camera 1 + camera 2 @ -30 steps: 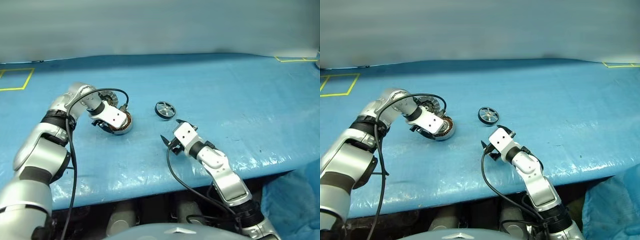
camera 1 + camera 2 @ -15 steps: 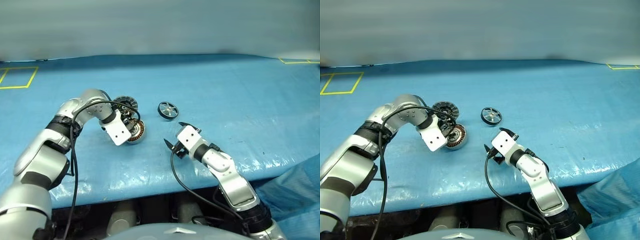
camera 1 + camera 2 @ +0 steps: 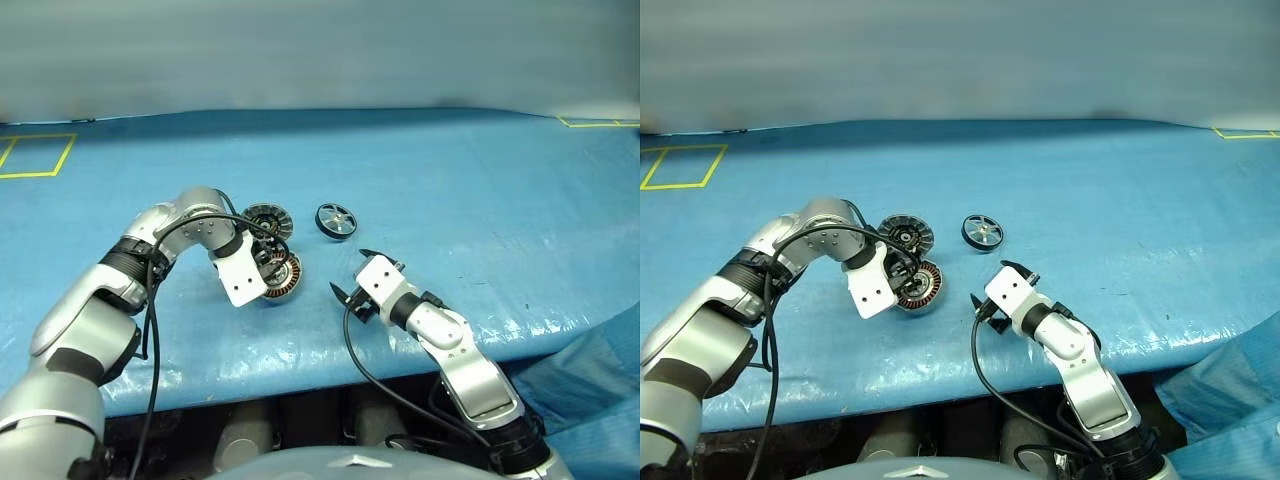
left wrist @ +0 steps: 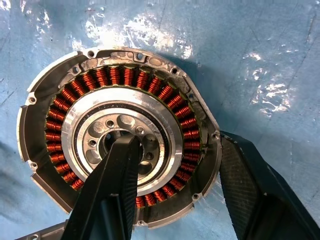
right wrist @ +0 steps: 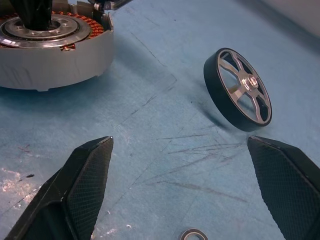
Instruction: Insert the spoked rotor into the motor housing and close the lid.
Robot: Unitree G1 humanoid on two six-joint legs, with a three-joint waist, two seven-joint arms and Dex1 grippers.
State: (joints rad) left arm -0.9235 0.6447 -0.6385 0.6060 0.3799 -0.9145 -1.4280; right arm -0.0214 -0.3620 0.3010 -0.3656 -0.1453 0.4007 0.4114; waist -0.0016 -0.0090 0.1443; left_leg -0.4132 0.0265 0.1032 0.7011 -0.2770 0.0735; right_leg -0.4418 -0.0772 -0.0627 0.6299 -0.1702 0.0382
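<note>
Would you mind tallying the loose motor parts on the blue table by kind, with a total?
Motor housing with copper windings: 1
Ribbed lid: 1
Spoked rotor: 1
Small ring near the right gripper: 1
Total: 4

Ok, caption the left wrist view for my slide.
Left end effector grips the motor housing wall, one finger in its dark centre, the other outside.
</note>
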